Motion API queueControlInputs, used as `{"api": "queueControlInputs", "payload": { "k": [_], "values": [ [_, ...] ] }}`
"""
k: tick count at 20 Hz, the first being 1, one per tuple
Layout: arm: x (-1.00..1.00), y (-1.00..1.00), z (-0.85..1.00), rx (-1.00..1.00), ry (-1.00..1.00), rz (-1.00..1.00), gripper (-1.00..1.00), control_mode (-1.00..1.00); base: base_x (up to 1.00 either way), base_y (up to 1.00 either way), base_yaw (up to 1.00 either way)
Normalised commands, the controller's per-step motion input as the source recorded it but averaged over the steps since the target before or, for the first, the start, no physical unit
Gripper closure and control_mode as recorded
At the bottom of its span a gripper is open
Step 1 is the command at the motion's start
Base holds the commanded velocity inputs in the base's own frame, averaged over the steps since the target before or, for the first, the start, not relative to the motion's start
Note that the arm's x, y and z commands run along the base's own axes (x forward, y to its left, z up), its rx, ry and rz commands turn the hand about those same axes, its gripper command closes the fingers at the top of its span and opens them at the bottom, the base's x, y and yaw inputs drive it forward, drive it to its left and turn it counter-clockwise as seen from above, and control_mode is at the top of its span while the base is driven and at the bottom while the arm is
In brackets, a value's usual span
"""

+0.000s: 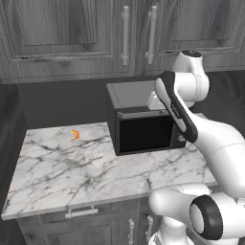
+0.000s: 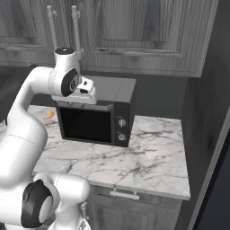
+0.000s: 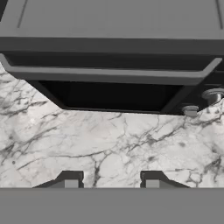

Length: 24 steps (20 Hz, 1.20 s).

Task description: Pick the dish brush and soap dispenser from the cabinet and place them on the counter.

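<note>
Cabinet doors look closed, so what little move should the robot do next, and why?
Probably lift the hand toward a cabinet handle. Both cabinet doors are shut, and the fingers hold nothing, pointing down at the counter before the microwave.

Dark grey back wall (image 1: pixel 62 103), black microwave (image 1: pixel 143 129), lower drawers (image 1: pixel 81 225)

Stone, wood grain, metal
Counter (image 1: pixel 72 172) veined white marble; cabinet (image 1: pixel 57 33) matt grey wood grain, silvery metal handles (image 1: pixel 125 36); microwave (image 1: pixel 143 119) dark, smooth.
</note>
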Motion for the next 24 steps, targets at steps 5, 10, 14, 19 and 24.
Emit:
{"api": "queueControlInputs", "payload": {
  "k": [5,10,14,19,24],
  "values": [
    [-0.11,0.00,0.02,0.00,-0.04,0.00,-1.00,-1.00,0.00,0.00,0.00],
    [-0.18,0.00,0.15,0.02,-0.14,0.01,-1.00,-1.00,0.00,0.00,0.00],
    [-0.18,0.00,0.27,0.02,-0.19,0.02,-1.00,-1.00,0.00,0.00,0.00],
    [-0.14,0.00,0.30,0.00,-0.19,0.03,-1.00,-1.00,0.00,0.00,0.00],
    [-0.12,0.00,0.31,0.00,-0.17,0.01,-1.00,-1.00,0.00,0.00,0.00]
  ]
}}
